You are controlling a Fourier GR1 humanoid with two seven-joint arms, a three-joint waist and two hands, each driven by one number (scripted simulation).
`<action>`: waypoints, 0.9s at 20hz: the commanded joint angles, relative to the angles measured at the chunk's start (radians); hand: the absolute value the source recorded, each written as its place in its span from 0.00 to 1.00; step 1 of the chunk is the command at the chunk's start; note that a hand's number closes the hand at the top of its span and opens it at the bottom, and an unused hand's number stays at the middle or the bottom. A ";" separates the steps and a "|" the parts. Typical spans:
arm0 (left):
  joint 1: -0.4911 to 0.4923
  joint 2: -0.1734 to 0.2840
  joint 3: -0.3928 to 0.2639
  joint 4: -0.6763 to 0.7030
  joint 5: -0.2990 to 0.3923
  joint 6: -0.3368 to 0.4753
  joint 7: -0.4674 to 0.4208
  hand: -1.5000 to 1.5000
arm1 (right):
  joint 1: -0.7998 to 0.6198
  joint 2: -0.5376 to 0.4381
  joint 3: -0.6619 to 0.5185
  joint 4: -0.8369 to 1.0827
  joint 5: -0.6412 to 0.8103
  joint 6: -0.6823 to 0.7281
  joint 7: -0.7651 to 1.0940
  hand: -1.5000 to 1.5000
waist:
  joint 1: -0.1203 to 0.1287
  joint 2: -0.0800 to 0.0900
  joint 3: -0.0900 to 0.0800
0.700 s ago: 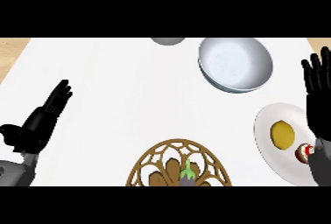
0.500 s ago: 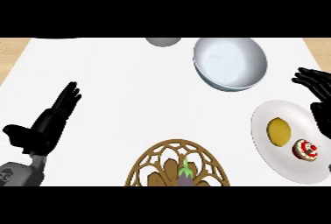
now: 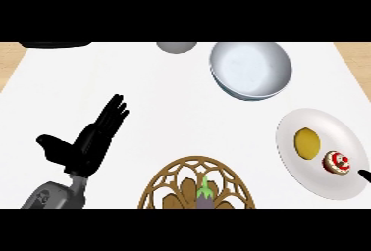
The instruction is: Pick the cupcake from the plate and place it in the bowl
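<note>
A: While we go left to right, what's at lower left?
B: Left hand (image 3: 83, 142), fingers straight and close together, thumb out to the left, holding nothing. Grey forearm (image 3: 54, 195) under it at the bottom edge. Hand sits over the white table (image 3: 145, 98).
A: Top edge?
B: Dark shape (image 3: 54, 44) at upper left, cut off. Small grey round thing (image 3: 176, 46) at upper centre, also cut off.
A: Bottom centre?
B: Brown openwork basket (image 3: 197, 184), a purple eggplant with green stem (image 3: 206, 192) inside it.
A: Bowl?
B: Pale grey bowl (image 3: 251, 69) at upper right of centre, nothing visible in it.
A: And the cupcake?
B: On the white plate (image 3: 319, 130) at right, well apart from the bowl. Cupcake (image 3: 337, 162) lies in the plate's lower right part, red bits on top. Yellow lemon-like piece (image 3: 307, 143) just beside it to the upper left.
A: Right hand?
B: Only a black tip (image 3: 364, 174) at the right edge, just beside the cupcake. Can't tell open or closed.
</note>
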 commanded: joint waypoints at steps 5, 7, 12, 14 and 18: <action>0.009 -0.046 -0.030 -0.026 -0.025 0.026 0.019 0.50 | 0.172 -0.184 -0.003 -0.097 0.318 -0.074 -0.069 0.00 | 0.008 -0.002 -0.003; 0.007 -0.056 -0.040 -0.035 -0.023 0.028 0.039 0.50 | 0.167 -0.252 -0.045 -0.148 0.346 -0.095 0.066 0.00 | 0.010 -0.003 -0.005; -0.037 -0.034 0.002 -0.014 -0.002 -0.013 0.064 0.50 | 0.181 -0.356 -0.026 -0.349 0.369 0.011 0.438 0.00 | 0.017 0.001 -0.006; 0.020 -0.051 -0.036 -0.042 -0.032 0.012 0.060 0.50 | 0.195 -0.349 0.013 -0.422 0.395 0.036 0.548 0.00 | 0.027 -0.001 -0.004; 0.016 -0.033 -0.012 -0.059 -0.023 -0.031 0.069 0.50 | 0.114 -0.338 0.093 -0.446 0.382 0.131 0.746 0.00 | 0.046 0.003 -0.002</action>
